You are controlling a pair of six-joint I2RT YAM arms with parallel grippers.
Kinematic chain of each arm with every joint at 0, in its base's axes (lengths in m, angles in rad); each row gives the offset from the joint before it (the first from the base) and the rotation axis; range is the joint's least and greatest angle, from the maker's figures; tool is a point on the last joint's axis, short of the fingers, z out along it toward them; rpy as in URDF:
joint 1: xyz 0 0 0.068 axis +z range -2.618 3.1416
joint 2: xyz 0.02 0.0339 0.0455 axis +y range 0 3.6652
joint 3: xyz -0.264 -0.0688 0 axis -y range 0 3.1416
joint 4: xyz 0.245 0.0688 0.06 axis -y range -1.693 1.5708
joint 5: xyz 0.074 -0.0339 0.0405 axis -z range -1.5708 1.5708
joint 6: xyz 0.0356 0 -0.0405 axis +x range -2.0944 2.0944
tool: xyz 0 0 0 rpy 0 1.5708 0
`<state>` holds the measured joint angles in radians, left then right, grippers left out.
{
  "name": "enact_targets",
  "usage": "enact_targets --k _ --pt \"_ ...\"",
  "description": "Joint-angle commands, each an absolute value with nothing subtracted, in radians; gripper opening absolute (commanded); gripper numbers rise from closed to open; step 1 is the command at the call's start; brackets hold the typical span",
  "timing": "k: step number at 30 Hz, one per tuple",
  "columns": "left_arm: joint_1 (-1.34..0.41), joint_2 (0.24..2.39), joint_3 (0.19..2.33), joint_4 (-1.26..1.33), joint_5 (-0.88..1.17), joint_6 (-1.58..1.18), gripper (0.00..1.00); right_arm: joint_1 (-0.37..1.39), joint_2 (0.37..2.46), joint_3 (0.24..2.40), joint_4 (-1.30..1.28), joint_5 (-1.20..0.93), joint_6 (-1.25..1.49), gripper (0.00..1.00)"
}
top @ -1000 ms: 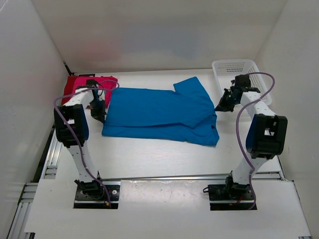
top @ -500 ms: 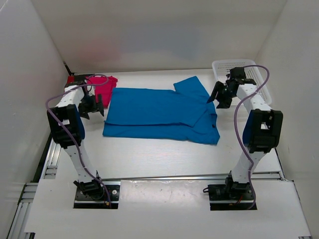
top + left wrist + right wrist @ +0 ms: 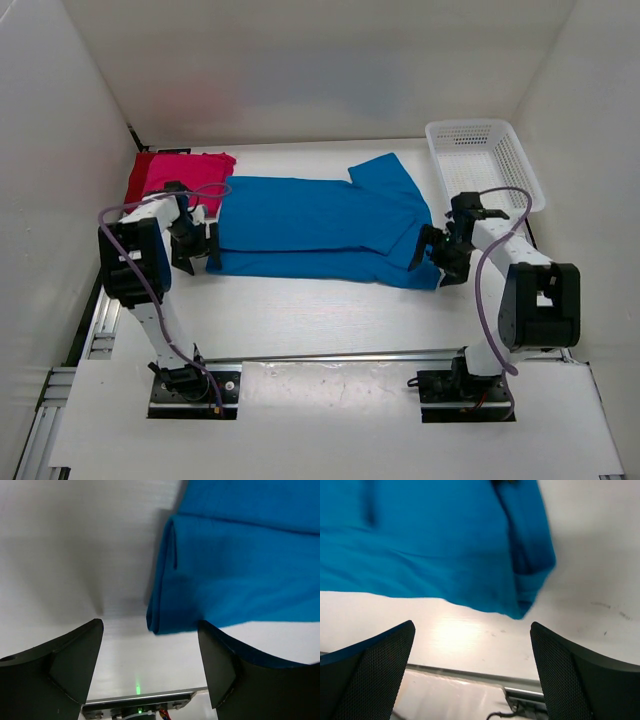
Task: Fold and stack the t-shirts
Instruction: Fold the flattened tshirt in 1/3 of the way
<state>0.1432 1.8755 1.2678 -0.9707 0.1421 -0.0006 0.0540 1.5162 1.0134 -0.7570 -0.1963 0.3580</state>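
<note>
1. blue shirt [image 3: 310, 225] lies folded lengthwise, mid table [image 3: 300, 310].
2. white basket [image 3: 520, 165] sits far right.
3. pink shirt [image 3: 190, 172] overlaps red shirt [image 3: 138, 178], far left.
4. left gripper [image 3: 197, 248]: jaws apart, empty, at blue's near-left corner.
5. right gripper [image 3: 437, 255]: jaws wide, empty, at its near-right corner.

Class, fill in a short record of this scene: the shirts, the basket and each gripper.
blue t-shirt: partly folded, lying flat in the middle
pink t-shirt: far left; dark red t-shirt shows at its left edge
white mesh basket: far right, empty
left gripper: open, at blue t-shirt's near-left corner
right gripper: open, at its near-right corner
</note>
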Motion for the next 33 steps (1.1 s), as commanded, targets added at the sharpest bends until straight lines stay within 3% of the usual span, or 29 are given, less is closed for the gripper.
enact_targets --k 1,5,9,10,12,13,15,16,21,29,33 --pt "0.146 1.903 1.279 -0.92 0.144 0.0 0.87 0.046 1.535 0.967 -0.698 -0.186 0.362 1.0" --pt "0.135 1.939 1.308 -0.92 0.181 0.0 0.8 0.025 1.586 0.907 -0.62 -0.196 0.393 1.0" --pt "0.114 1.963 1.318 -0.92 0.181 0.0 0.52 -0.009 1.629 0.853 -0.581 -0.238 0.414 0.96" --pt "0.114 1.963 1.318 -0.92 0.198 0.0 0.33 -0.009 1.629 0.841 -0.554 -0.251 0.414 0.87" --pt "0.114 1.963 1.318 -0.92 0.207 0.0 0.16 -0.009 1.629 0.809 -0.532 -0.264 0.414 0.7" --pt "0.114 1.963 1.318 -0.931 0.219 0.0 0.1 -0.02 1.629 0.808 -0.523 -0.264 0.426 0.34" --pt "0.114 1.945 1.327 -0.955 0.219 0.0 0.1 -0.029 1.618 0.793 -0.512 -0.253 0.436 0.05" --pt "0.124 1.933 1.327 -0.956 0.219 0.0 0.1 -0.041 1.606 0.781 -0.512 -0.253 0.436 0.0" --pt "0.196 1.835 1.327 -1.012 0.151 0.0 0.1 -0.052 1.468 0.759 -0.6 -0.212 0.436 0.0" --pt "0.21 1.645 1.146 -1.117 -0.037 0.0 0.1 -0.052 1.261 0.641 -0.759 -0.247 0.506 0.0" --pt "0.201 1.635 1.025 -1.126 -0.127 0.0 0.29 -0.052 1.213 0.582 -0.788 -0.238 0.515 0.0"
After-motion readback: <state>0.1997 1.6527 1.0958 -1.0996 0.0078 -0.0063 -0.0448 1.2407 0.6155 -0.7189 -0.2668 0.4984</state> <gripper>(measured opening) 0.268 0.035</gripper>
